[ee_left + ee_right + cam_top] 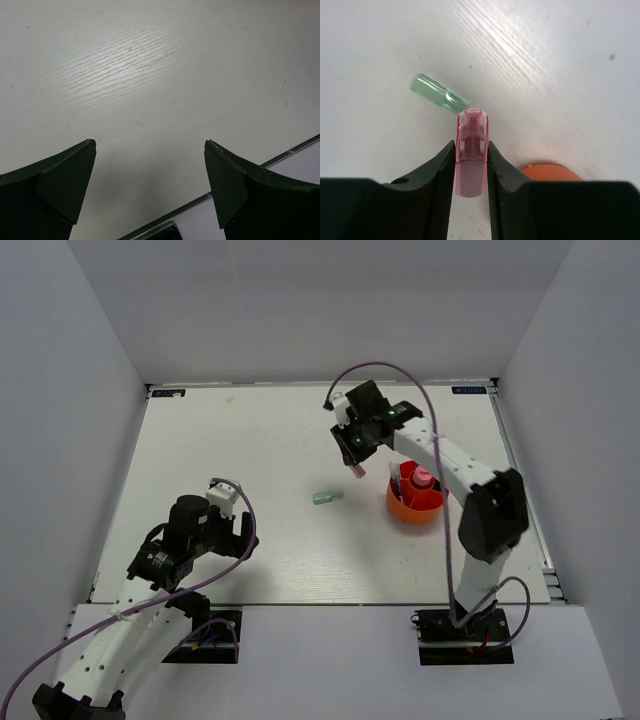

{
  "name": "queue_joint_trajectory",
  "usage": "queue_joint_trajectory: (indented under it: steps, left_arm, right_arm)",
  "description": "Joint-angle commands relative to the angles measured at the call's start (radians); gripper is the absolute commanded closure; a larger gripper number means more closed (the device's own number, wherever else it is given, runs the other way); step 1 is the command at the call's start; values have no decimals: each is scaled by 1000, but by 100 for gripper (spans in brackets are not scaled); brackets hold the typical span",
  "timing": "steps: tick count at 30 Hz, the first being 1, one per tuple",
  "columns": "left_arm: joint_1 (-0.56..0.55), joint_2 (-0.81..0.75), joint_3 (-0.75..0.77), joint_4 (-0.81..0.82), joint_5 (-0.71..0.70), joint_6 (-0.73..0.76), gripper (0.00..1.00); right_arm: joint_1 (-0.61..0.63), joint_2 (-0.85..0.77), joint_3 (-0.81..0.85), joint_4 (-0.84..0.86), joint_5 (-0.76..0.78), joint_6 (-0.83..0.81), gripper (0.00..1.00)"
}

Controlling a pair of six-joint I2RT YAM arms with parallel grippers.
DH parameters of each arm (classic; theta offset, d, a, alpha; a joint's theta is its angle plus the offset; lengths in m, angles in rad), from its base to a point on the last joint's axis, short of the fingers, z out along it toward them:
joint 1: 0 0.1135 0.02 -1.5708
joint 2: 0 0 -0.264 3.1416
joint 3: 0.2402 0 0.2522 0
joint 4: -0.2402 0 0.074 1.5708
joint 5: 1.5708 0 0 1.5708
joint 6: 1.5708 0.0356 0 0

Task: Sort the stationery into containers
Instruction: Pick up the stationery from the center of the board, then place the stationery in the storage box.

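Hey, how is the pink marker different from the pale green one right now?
The pink marker is clamped in the right gripper; the pale green marker lies loose on the table. Pink points away from the wrist camera; green lies crosswise. Both look translucent and are outside the orange cup.
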Motion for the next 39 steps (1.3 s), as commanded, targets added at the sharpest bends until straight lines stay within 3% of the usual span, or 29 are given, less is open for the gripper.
queue_joint_trajectory:
  steps: [1, 6, 11, 18, 22, 34, 39]
  left_arm:
    - [4, -12, -4, 20, 19, 14, 0]
    - [4, -9, -10, 30, 27, 17, 0]
    - [4, 4, -12, 34, 42, 20, 0]
    - [4, 20, -16, 45, 69, 29, 0]
    - [4, 29, -22, 54, 77, 34, 0]
    - [2, 86, -32, 68, 102, 49, 0]
    - [4, 84, -35, 112, 194, 31, 0]
  right_arm:
    - [2, -176, -71, 58, -43, 11, 100]
    - [-4, -406, -276, 131, 21, 71, 100]
    - [-4, -710, -558, 329, 214, 97, 100]
    - [-41, -913, -692, 346, 333, 167, 100]
    - [-64, -973, -741, 367, 348, 207, 100]
    - [-74, -1091, -879, 464, 581, 255, 100]
    - [-79, -1148, -900, 424, 540, 263, 100]
